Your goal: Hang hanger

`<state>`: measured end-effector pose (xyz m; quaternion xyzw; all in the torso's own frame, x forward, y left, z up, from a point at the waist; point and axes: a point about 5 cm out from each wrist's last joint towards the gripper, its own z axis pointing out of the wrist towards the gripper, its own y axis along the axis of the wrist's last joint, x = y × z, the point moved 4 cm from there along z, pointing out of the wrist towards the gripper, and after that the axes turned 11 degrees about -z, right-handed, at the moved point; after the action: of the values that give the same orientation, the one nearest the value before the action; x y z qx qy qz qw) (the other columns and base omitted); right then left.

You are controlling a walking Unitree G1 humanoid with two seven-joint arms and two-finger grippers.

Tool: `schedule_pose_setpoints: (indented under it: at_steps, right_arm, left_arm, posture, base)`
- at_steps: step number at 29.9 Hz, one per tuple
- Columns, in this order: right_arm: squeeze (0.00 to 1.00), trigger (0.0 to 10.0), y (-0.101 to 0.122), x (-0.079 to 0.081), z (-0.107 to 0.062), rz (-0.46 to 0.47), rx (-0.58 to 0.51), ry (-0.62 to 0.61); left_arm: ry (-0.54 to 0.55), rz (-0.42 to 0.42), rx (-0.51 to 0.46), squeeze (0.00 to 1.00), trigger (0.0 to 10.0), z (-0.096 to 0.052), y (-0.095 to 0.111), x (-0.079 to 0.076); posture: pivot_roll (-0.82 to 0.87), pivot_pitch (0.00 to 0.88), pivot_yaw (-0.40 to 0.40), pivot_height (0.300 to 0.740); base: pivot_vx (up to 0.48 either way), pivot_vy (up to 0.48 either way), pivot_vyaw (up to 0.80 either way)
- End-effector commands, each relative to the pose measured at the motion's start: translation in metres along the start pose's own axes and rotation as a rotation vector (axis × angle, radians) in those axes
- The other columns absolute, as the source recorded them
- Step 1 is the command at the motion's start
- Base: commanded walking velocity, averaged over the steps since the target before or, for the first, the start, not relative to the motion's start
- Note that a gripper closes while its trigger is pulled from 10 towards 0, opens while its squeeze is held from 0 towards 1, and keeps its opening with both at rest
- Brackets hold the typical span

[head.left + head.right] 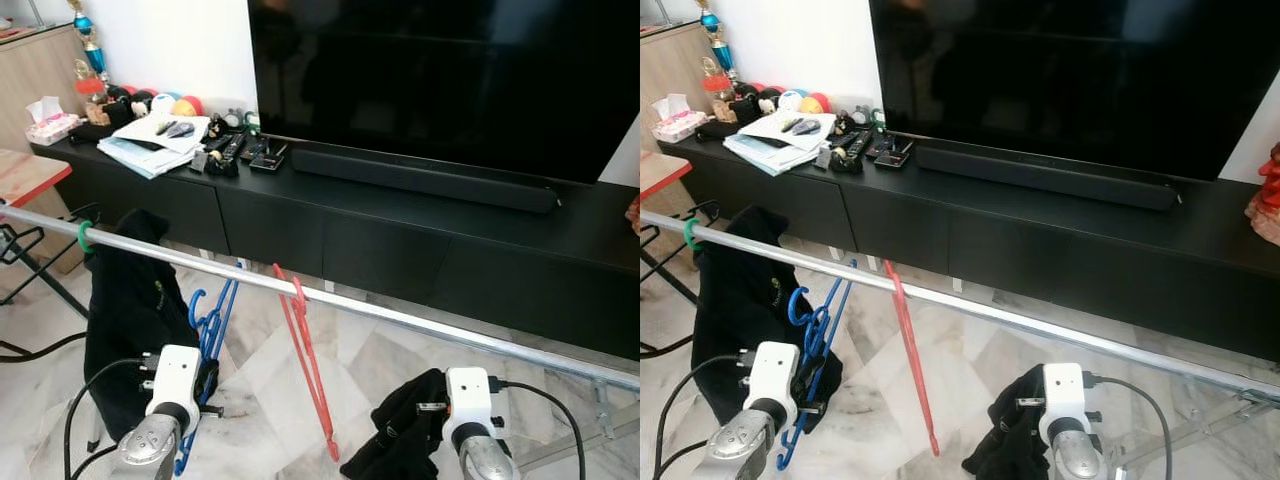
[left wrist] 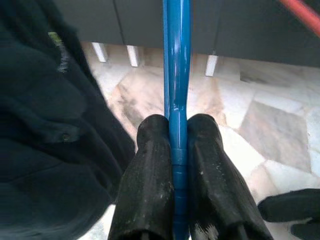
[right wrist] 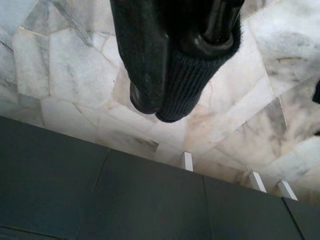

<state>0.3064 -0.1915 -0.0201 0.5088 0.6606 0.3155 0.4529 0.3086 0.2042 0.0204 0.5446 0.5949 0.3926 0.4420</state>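
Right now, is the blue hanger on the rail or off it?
Off: the blue hanger is not hooked over the metal rail, while the left gripper pinches its bar.

The metal rail (image 1: 400, 322) runs slantwise across the way, with a black garment (image 1: 125, 300), blue hangers (image 1: 212, 315) and a red hanger (image 1: 305, 360) crowding its left stretch. To the right of the red hanger the rail is bare, open marble floor (image 1: 270, 400) below. The black TV cabinet (image 1: 420, 250) closes off the space behind.
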Motion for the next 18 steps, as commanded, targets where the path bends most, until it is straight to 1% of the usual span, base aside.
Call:
schedule_pose_setpoints:
  at_steps: [1,4,16,18]
  right_arm:
    - [0.00,10.0,0.0034,0.0059,0.0017,0.023,-0.004,0.015]
    - [0.00,10.0,0.0047,0.0072,0.0023,0.007,-0.008,0.022]
    - [0.00,10.0,0.0057,0.0106,0.0028,0.005,-0.007,0.040]
    - [0.00,10.0,0.0059,0.0109,0.0029,0.004,-0.008,0.042]
  left_arm:
    - [0.023,0.001,-0.001,0.00,10.0,-0.0007,0.0015,0.0062]
    - [0.024,0.003,0.001,0.00,10.0,-0.0007,0.0008,0.0056]
    - [0.036,-0.016,0.007,0.00,10.0,-0.0014,0.0012,0.0068]
    - [0.034,-0.023,0.005,0.00,10.0,-0.0012,0.0017,0.0059]
  posture:
    - [-0.01,0.002,0.026,0.740]
    - [-0.01,0.003,0.025,0.740]
    - [0.00,0.009,0.025,0.740]
    - [0.00,0.010,0.025,0.740]
  base:
    - [0.000,0.000,-0.80]
    - [0.000,0.000,-0.80]
    - [0.000,0.000,-0.80]
    - [0.000,0.390,-0.80]
